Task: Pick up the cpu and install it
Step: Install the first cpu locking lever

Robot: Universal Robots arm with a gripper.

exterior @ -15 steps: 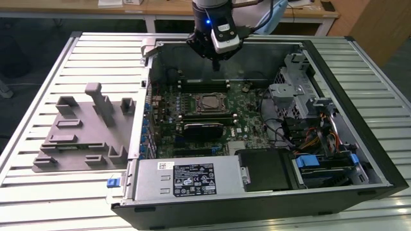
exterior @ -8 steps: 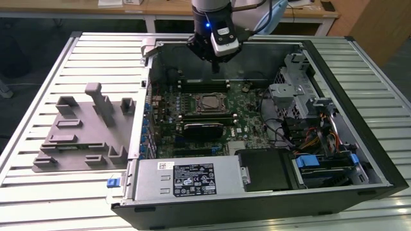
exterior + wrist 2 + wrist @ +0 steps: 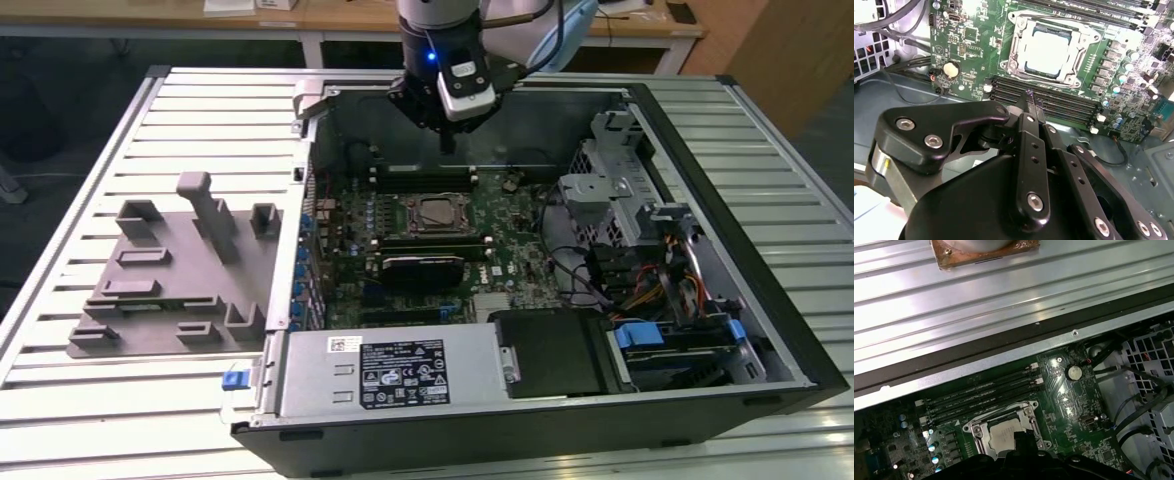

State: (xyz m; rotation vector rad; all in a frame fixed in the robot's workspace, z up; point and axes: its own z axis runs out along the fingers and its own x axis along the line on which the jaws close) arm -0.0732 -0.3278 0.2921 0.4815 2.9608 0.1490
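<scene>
1. Your claw (image 3: 446, 146) is hanging above the far edge of the motherboard (image 3: 497, 212), fingers (image 3: 1030, 104) pressed together and gripping nothing.
2. The cpu (image 3: 1048, 46) is sitting flat inside the socket frame (image 3: 1019, 48), clear of the claw, in both wrist views.
3. The grey fixture block (image 3: 174, 270) is lying outside the case (image 3: 694, 170), at the exterior view's left.

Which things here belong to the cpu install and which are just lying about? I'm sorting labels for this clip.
Belonging to the job:
cpu, lying in the socket frame
gripper, above the motherboard

Just lying about:
grey fixture block on the table
power supply
memory slots
drive cage
</scene>
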